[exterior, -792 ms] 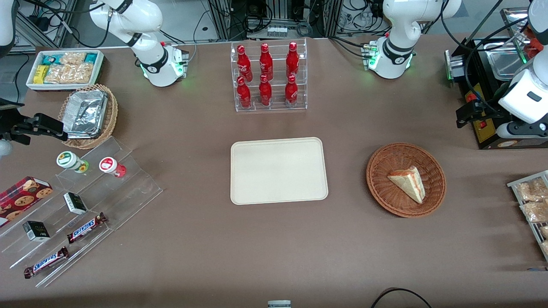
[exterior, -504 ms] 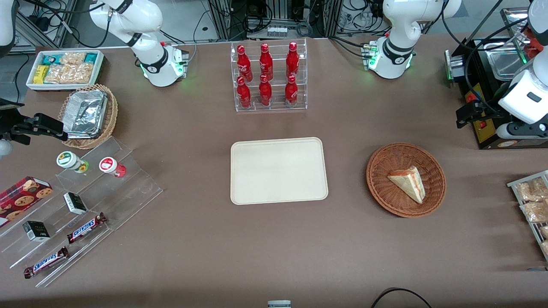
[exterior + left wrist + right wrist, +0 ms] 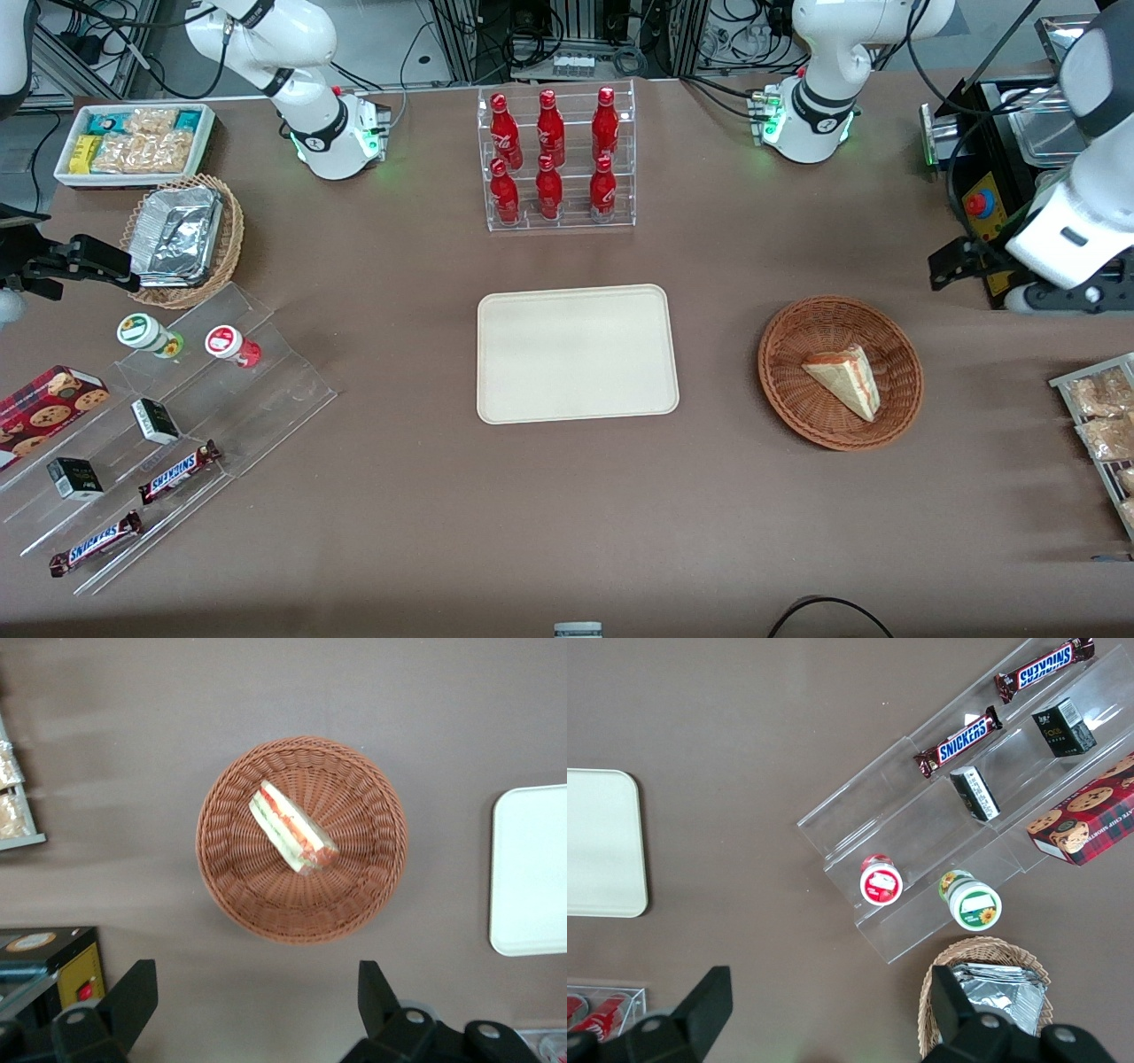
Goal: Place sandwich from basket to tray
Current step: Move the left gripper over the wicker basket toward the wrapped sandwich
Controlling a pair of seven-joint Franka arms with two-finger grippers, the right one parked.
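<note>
My gripper (image 3: 252, 1014) hangs spread wide and empty, high off the brown table (image 3: 549, 514). The pale triangular sandwich wedge (image 3: 291, 827) lies at its 12 o'clock in the round reddish-brown wicker basket (image 3: 354, 895), long axis 10-to-4. The flat cream rectangular tray (image 3: 532, 870) is bare, at 2 o'clock.

"SNICKERS" is printed in blue letters on two brown chocolate bars (image 3: 958, 743) (image 3: 1045, 665) laid on a clear stepped display stand (image 3: 921, 806), and the same word is seen on both bars from the front. White script is carried on the red bottles (image 3: 549, 133) in the clear rack, but it cannot be read. Small print on a black carton (image 3: 1064, 726) is not legible either.
</note>
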